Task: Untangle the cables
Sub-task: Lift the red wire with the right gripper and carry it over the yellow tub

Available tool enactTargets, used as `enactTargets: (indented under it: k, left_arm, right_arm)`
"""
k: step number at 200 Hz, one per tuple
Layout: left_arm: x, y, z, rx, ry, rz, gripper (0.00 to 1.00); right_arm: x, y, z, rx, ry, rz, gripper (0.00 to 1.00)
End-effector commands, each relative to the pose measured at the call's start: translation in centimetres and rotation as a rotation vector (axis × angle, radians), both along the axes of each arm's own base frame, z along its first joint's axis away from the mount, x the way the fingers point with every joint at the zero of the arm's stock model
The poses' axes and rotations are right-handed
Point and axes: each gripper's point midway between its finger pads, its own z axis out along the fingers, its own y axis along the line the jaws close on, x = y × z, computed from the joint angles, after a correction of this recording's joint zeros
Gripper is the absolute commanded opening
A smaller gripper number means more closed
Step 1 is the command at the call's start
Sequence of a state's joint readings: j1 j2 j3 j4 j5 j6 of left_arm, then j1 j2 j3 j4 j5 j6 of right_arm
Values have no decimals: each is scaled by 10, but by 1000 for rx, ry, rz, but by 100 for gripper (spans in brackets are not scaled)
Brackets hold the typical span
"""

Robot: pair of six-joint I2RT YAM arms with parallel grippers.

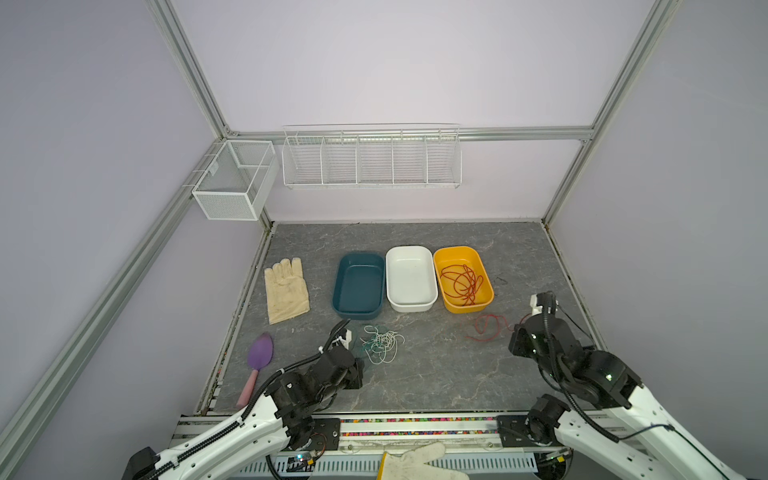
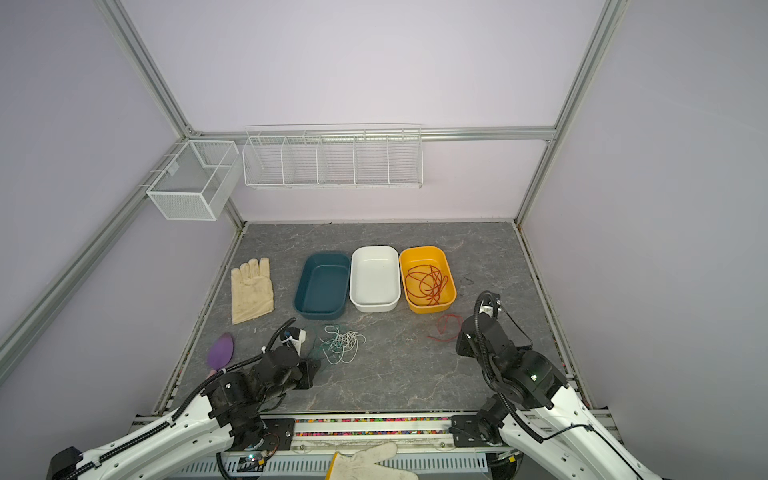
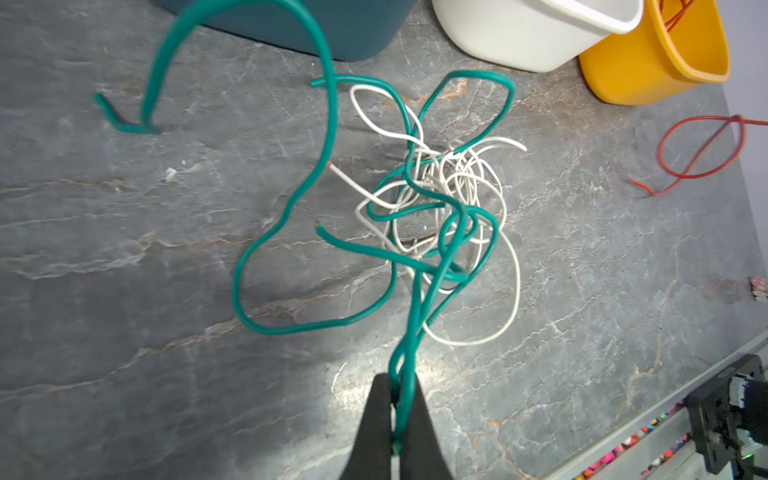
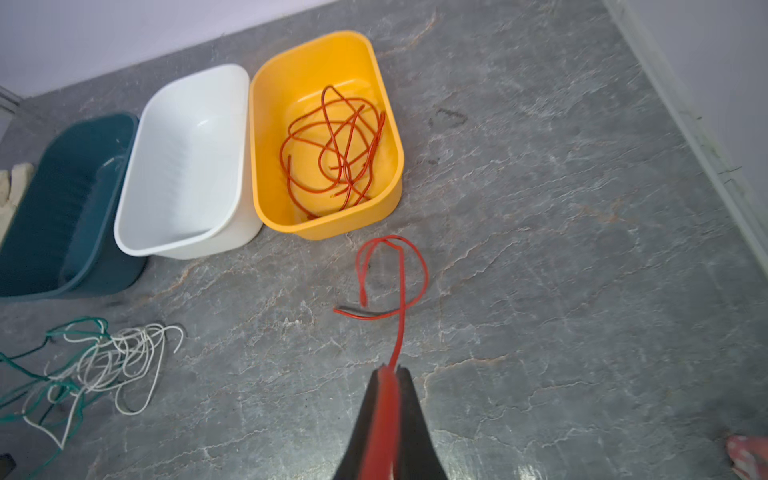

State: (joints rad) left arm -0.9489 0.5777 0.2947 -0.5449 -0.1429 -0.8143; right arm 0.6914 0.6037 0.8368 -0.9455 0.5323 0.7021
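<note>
Left gripper [image 3: 397, 384]: pressed together on a doubled strand of the green cable [image 3: 332, 116].
Green cable: looped outward over the table [image 3: 124, 374] and knotted with the white cable [image 3: 517, 282], near the teal bin [image 3: 357, 33].
Right gripper [image 4: 390, 372]: clamped on the red cable [image 4: 402, 286], whose loop is laid just short of the yellow bin [image 4: 332, 228].
Yellow bin: a red coil [image 4: 328, 137] is held inside.
Open room: bare table is seen between the tangle and the red cable, and onward to the right edge.

Left end effector [image 3: 397, 388] and right end effector [image 4: 392, 372] both pinched closed, each pointing forward and down, well apart
</note>
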Motion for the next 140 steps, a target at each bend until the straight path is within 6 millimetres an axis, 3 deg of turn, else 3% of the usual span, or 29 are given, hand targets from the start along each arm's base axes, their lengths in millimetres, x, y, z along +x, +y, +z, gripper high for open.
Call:
enactTargets:
  k: [1,23,72,140]
  left_arm:
    - [5,4,5,21,-19,18,0]
    - [5,-3,4,3,-13,2,0]
    - [6,-19,13,-44,-34,-59,0]
    - [7,-46,17,-106,-40,-144,0]
  right_arm:
    - [-3,-8,25,-20,-18,-1,6]
    - [-1,6,42,22,-32,63,6]
    - [5,16,74,12,-76,121,6]
    - [37,50,113,-7,-82,221,6]
